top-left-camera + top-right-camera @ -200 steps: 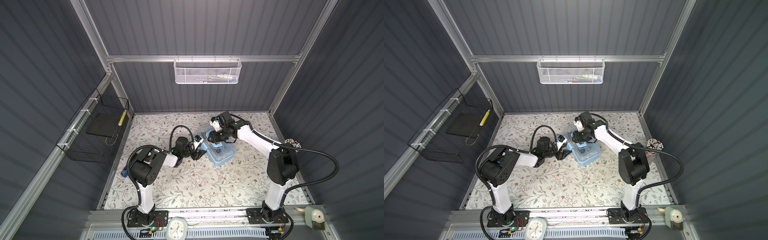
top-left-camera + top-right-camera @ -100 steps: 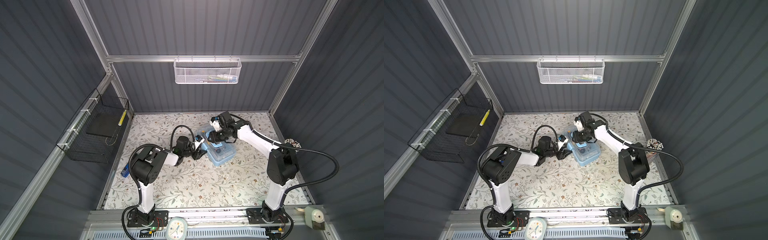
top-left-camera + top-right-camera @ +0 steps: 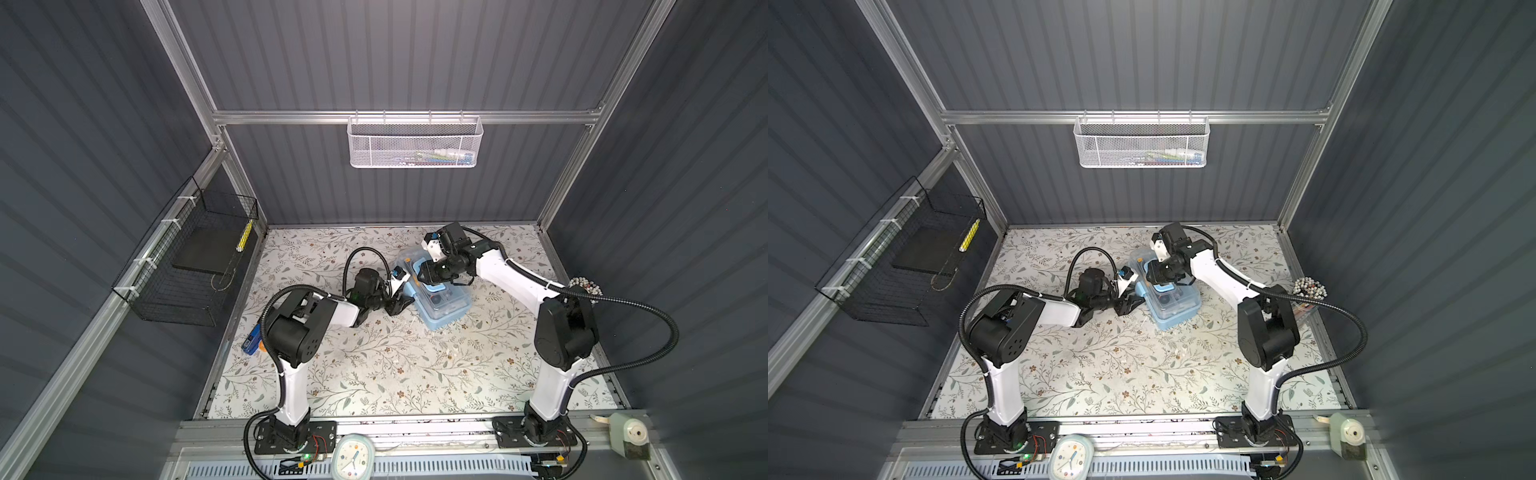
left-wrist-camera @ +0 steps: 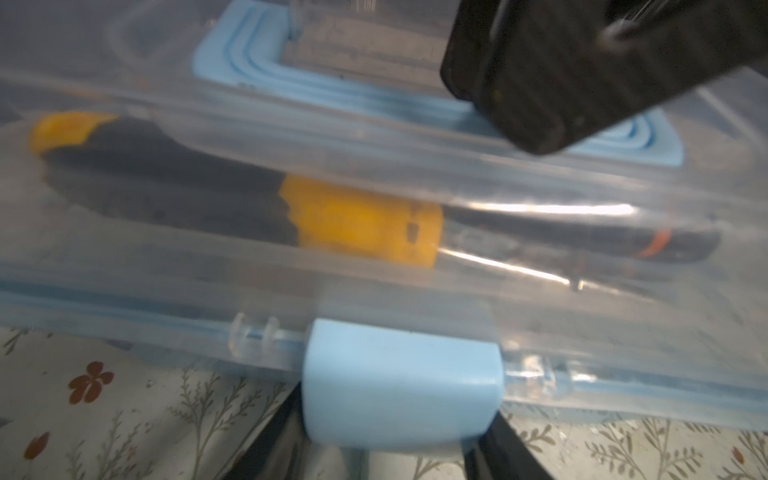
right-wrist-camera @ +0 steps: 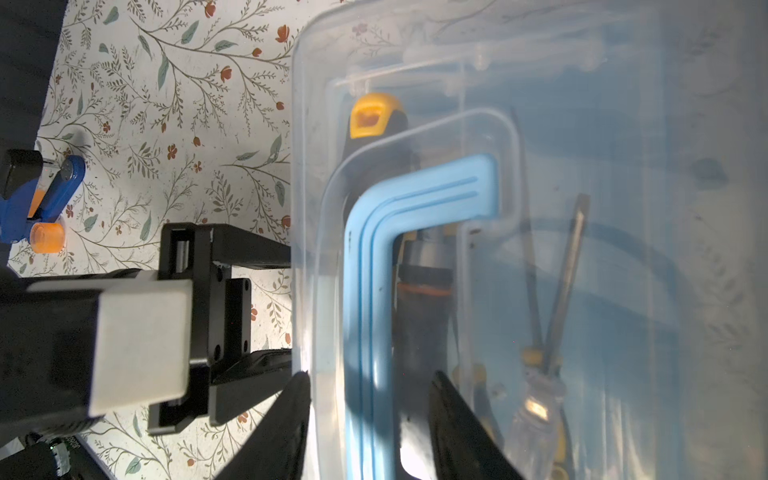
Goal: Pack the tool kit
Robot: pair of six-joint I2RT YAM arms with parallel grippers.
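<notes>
The tool kit [image 3: 446, 307] [image 3: 1177, 309], a light-blue case under a clear lid, lies mid-table in both top views. My left gripper [image 3: 399, 305] [image 4: 399, 419] is at its left side, its fingers [image 4: 274, 440] pressed against both sides of the light-blue latch [image 4: 401, 386]. Above the lid is my right gripper [image 3: 424, 276] [image 5: 370, 378]. It is open, and its jaws straddle the lid's edge and the flat blue handle [image 5: 370, 249]. Through the lid I see an orange-black screwdriver [image 4: 361, 220], thin metal tools [image 5: 565, 282] and a clear-handled screwdriver [image 5: 536, 411].
A white mesh basket [image 3: 415, 145] hangs on the back wall. A black wire basket [image 3: 187, 266] hangs on the left wall. A blue and orange item [image 3: 251, 340] [image 5: 45, 195] lies by the table's left edge, and a beaded object [image 3: 584, 286] by the right edge.
My left gripper has edged slightly closer to the case's left side. The right arm and the case have not visibly moved.
</notes>
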